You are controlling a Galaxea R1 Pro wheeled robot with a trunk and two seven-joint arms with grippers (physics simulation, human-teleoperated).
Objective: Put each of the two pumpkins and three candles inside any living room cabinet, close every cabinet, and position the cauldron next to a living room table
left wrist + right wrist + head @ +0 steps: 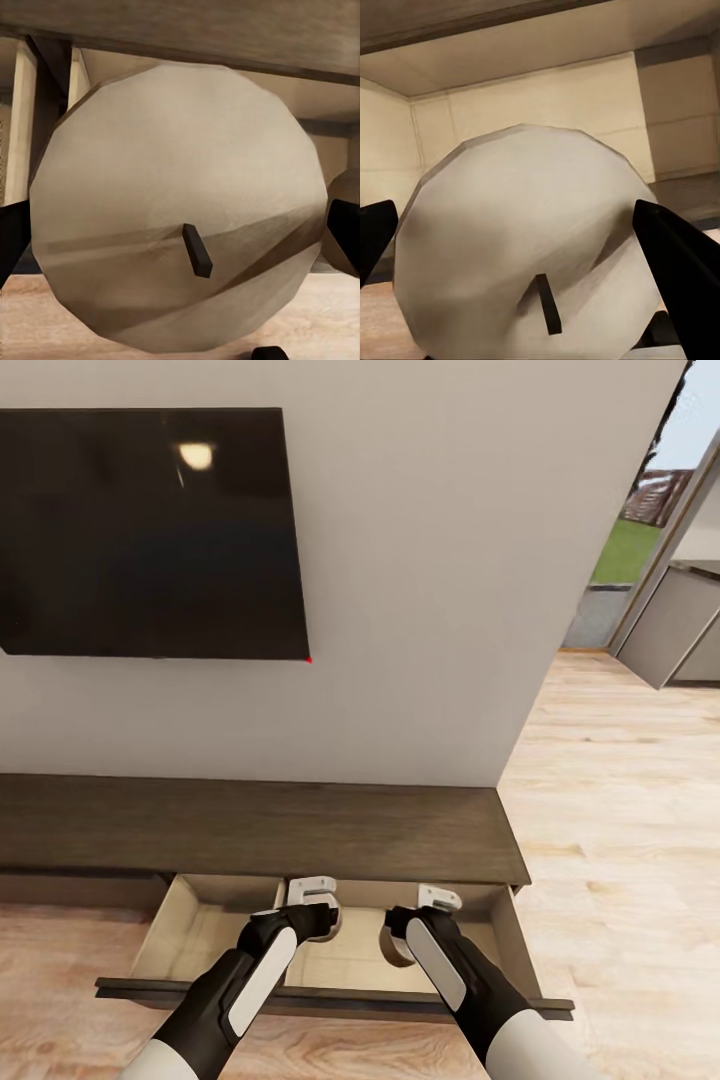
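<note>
Nearest in head view, both arms reach fwd & down into an open drawer [160, 945] of the cabinet [260, 828], a long low dark-brown unit set against the wall.

L end effector [322, 922] sits over the drawer's middle, gripping a candle [180, 214]. In L wrist view that candle is a grey-beige cylinder seen end-on w/ a short dark wick; black fingertips [11, 240] press at either side of it. Drawer's pale inner walls & the upper side of the cabinet top lie behind it.

R end effector [397, 942] is just beside the L one, toward the drawer's right half, also clamped on a second candle [525, 255]. R wrist view shows its pale round end face & dark wick, w/ black fingers [682, 262] against both flanks; drawer's light back wall & corner are behind. In head view this candle shows only as a pale curved edge at the end effector, low in the drawer. Whether either candle touches the drawer bottom can't be told.

Drawer is pulled well out, dark front panel [330, 1000] nearest the robot, light interior. Cabinet's fronts to the left look shut.

Farther: a black TV [150, 530] on the grey wall [420, 610] above the cabinet. To the right, light wood floor [620, 810] runs to a doorway w/ grass outside.
</note>
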